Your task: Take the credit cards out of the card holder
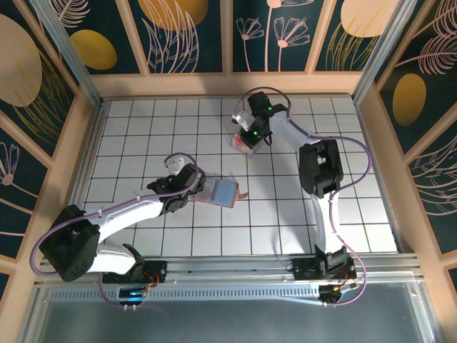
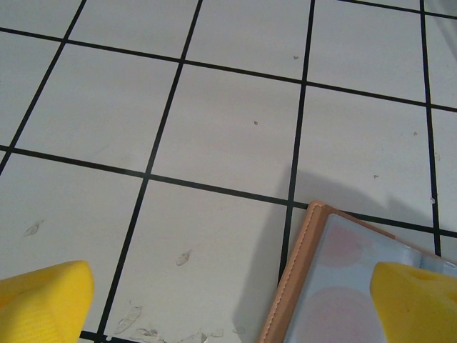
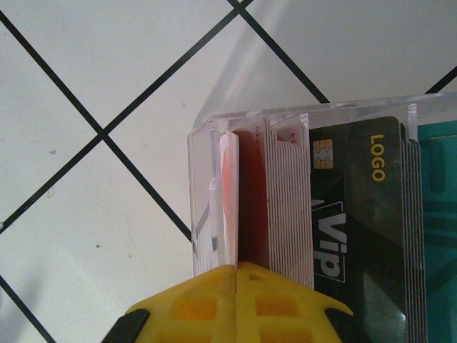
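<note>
the tan leather card holder with blue-grey lining (image 1: 223, 191) lies open mid-table, at three o'clock of the left gripper (image 1: 200, 189), whose fingers are spread wide. the right gripper (image 3: 235, 275), at one o'clock, is clamped on a thin red-and-white card (image 3: 228, 200) standing in the clear plastic box (image 3: 203, 179). next it likely needs to let go, then fetch another card.

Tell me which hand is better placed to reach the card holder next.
The left hand: open, at the card holder; the right hand is shut on a card at the clear box.
</note>
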